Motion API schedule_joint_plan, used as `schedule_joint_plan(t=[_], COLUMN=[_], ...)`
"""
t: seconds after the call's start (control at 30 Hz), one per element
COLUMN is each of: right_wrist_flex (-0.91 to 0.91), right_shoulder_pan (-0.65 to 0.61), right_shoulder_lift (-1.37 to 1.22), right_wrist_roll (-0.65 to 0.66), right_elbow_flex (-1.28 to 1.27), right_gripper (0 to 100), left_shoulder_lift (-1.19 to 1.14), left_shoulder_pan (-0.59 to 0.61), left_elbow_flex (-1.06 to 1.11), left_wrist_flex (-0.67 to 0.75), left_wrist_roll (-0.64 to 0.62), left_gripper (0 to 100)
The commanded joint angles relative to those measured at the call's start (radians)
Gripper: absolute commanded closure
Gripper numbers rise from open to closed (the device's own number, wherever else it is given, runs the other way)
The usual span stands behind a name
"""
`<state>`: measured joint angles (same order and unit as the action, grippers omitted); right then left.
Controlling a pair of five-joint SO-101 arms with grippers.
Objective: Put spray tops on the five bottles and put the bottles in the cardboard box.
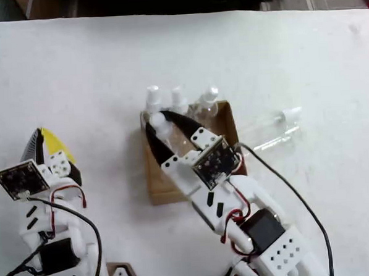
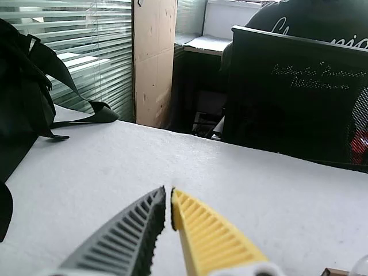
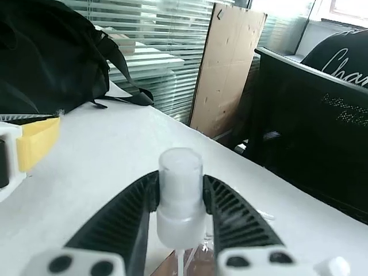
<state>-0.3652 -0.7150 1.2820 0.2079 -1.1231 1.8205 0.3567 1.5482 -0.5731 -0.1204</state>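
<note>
Right tool point(image 3: 180, 179): black fingers clenched on either side of the held bottle point(image 1: 171, 137), gripping it at the white spray top point(image 3: 180, 172) rather than at the clear body. It sits over the far left corner of the cardboard box point(image 1: 162, 190), as the arms face it. The box is open and flat on the bench point(image 1: 76, 69), in front of the right arm. Three capped bottles point(image 1: 178, 100) stand in a row at its far edge, just beside the held one. Fifth bottle point(image 1: 272, 125): on its side on the bench to the right of the box, apart from it; whether its top is seated cannot be told. Left tool point(image 2: 168, 198): grey and yellow fingers closed tip to tip with nothing between them, well apart from the box. Hazards, as judged: a grip on the top alone may let the body swing or the top work loose. Lowering this close to the row could tip a neighbour or catch the box wall. The lying bottle may roll if nudged.
</note>
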Motion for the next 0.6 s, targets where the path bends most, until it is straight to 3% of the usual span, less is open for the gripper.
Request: schedule_joint_plan(t=[0.0, 0.57], right_wrist_flex=[-0.012, -0.035], right_shoulder_pan=[0.004, 0.015], right_shoulder_lift=[0.001, 0.012], right_wrist_roll=[0.009, 0.009], right_elbow_flex=[0.006, 0.029], right_gripper=[89.7, 86.8], left_shoulder_lift=[0.012, 0.012], left_shoulder_pan=[-0.010, -0.010], left_elbow_flex=[-0.008, -0.008], left_wrist_flex=[0.029, 0.028], left_wrist_roll=[0.011, 0.011], left_gripper=[98, 98])
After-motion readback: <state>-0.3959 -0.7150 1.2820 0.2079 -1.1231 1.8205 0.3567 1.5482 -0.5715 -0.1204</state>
